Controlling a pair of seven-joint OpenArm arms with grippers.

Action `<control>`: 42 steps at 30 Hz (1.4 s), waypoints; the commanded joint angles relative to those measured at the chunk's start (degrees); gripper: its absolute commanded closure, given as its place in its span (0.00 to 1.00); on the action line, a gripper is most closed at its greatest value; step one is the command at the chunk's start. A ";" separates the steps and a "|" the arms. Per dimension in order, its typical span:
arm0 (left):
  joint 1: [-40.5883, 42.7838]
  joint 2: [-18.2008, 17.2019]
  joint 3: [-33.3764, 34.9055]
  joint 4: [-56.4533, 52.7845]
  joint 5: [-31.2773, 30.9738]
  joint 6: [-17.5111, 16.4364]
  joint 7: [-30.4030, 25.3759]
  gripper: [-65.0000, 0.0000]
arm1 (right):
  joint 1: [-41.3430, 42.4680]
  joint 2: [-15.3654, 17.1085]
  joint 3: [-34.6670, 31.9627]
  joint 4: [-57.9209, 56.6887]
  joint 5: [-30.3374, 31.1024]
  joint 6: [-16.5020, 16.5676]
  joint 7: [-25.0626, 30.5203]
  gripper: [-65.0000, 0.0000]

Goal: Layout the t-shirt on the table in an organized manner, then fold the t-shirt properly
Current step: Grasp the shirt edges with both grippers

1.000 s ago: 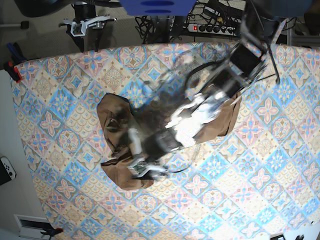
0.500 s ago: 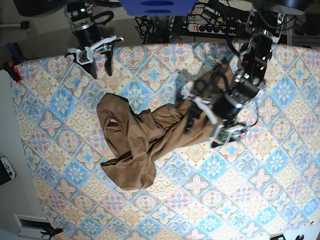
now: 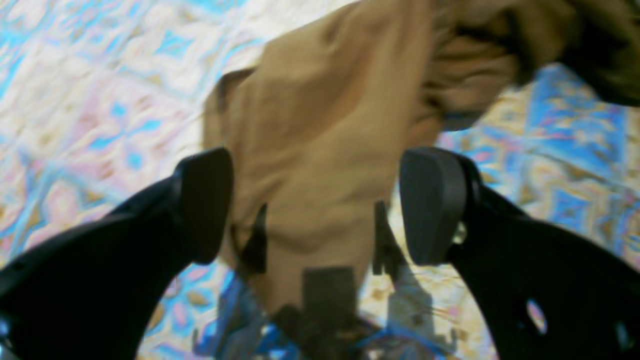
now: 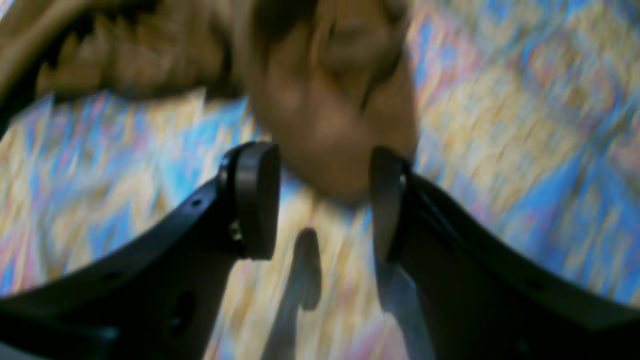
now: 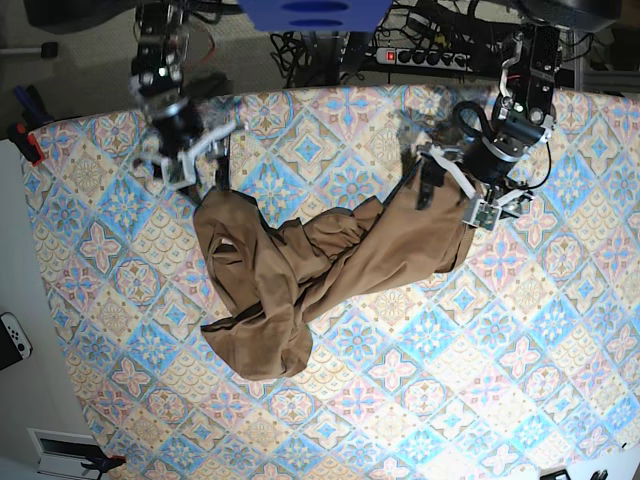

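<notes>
The tan-brown t-shirt (image 5: pixel 300 270) lies crumpled and twisted across the middle of the table (image 5: pixel 480 350), with one bunched end at the front left and a flatter end at the right. My left gripper (image 5: pixel 450 200) hovers over that right end. In the left wrist view it (image 3: pixel 318 205) is open, and the t-shirt (image 3: pixel 320 125) lies flat beneath the wide gap. My right gripper (image 5: pixel 205 180) stands at the shirt's far left corner. In the blurred right wrist view it (image 4: pixel 320 200) is open, with a lobe of the t-shirt (image 4: pixel 335 135) just beyond its fingertips.
Behind the table's far edge are a power strip with cables (image 5: pixel 430 55) and a blue object (image 5: pixel 315 12). A red clamp (image 5: pixel 25 140) grips the left edge. A white controller (image 5: pixel 12 340) lies off the table at the left.
The left arm has pulled back from the shirt's middle to its far right end, and the cloth there lies about as it did before. The right arm has come down from the far edge to the shirt's left corner.
</notes>
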 commanded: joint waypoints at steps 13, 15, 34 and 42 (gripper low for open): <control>-0.62 -0.42 -0.28 1.19 -0.40 -0.11 -1.48 0.23 | 7.68 2.43 -0.05 -5.33 0.88 0.04 -3.80 0.57; -0.70 -0.42 -0.28 1.11 -0.40 -0.11 -1.48 0.23 | 7.68 3.31 -1.81 -7.53 0.88 0.04 -3.80 0.57; -0.53 -0.42 -0.37 0.84 -0.31 -0.11 -1.48 0.23 | 9.97 3.49 -4.80 -14.65 0.88 0.04 -4.06 0.83; -0.35 -0.42 -0.28 0.84 -0.22 -0.11 -1.39 0.23 | 10.14 3.49 -5.15 -13.16 0.88 0.04 -4.15 1.00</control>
